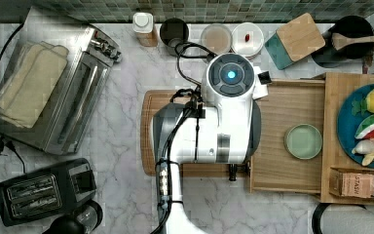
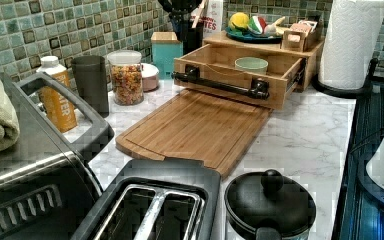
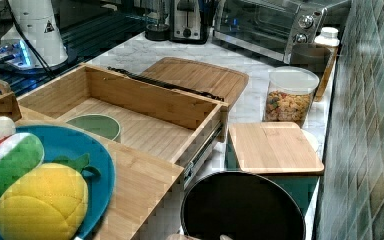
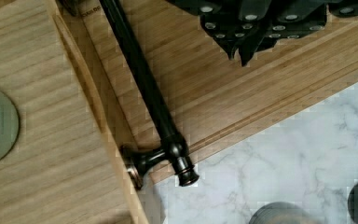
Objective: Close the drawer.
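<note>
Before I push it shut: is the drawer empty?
No. In the left view a pale green bowl sits on the bottom of the open drawer.

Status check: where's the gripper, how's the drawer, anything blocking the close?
Gripper above the cutting board, beside the handle, touching nothing. Drawer pulled out, green bowl inside. Nothing seen blocking the slide.
</note>
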Controlling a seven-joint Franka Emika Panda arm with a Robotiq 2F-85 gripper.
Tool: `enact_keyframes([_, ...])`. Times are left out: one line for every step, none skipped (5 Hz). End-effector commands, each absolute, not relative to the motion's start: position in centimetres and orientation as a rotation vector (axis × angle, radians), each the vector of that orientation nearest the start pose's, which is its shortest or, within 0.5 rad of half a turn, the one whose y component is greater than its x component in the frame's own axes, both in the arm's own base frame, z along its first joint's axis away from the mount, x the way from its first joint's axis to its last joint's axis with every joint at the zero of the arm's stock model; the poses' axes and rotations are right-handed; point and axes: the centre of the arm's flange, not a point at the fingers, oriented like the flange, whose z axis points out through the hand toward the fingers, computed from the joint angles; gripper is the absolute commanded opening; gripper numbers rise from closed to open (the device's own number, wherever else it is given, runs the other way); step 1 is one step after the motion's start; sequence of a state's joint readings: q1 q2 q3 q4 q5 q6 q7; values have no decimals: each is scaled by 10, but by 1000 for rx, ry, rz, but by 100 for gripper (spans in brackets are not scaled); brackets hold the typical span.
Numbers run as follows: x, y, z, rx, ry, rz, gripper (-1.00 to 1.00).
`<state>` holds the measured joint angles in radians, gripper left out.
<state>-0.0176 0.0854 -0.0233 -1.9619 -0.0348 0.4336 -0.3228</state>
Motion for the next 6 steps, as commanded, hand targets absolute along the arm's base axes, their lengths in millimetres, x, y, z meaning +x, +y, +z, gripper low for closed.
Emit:
enact_keyframes([558,51,380,-3264,152,56,-100])
enact_keyframes([561,42,354,-3280,102,95,-100])
enact_keyframes([558,38,328,-3307,51,81,-100])
enact_keyframes([551,41,308,-3326,46,77,-100])
enact_keyframes([546,44,289,-3363,37,32,-100])
enact_keyframes([545,39,275,-3385,34,52,-100])
